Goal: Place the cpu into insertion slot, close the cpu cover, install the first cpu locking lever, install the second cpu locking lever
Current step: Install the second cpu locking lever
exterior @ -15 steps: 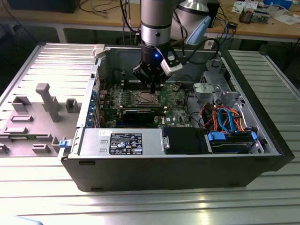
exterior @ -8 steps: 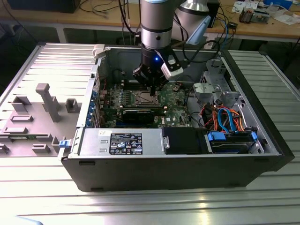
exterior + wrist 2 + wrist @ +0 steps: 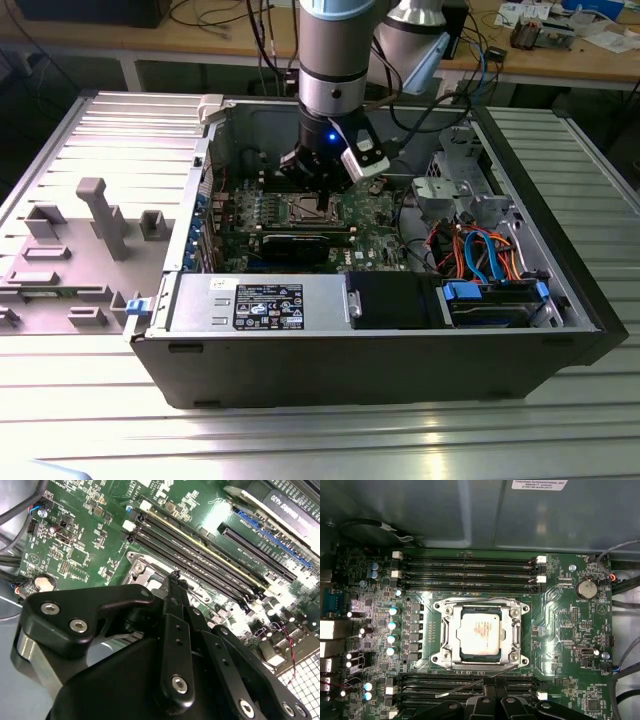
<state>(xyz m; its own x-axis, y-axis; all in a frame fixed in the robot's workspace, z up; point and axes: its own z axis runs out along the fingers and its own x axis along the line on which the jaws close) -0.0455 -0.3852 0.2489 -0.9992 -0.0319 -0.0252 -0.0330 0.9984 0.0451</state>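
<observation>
Black jointed tool (image 3: 492, 700) hovers just over the green circuit board (image 3: 565, 625), fingers pressed together and holding nothing, its tip beside the square silvery-rimmed insertion slot (image 3: 480, 632). In that slot lies the small silvery-grey square cpu (image 3: 479, 632), with the thin silvery metal cpu cover (image 3: 451, 630) closed around it. Beyond the slot run long narrow black memory slots (image 3: 470, 570).

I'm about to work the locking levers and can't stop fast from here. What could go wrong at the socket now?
1. A thin locking lever slants out over the memory slots, right beside the gripper. A push off its line could make it slip or scrape the slots.
2. The cpu cover lies down over the cpu, but with that lever out it is probably not clamped. A bump might lift it.
</observation>
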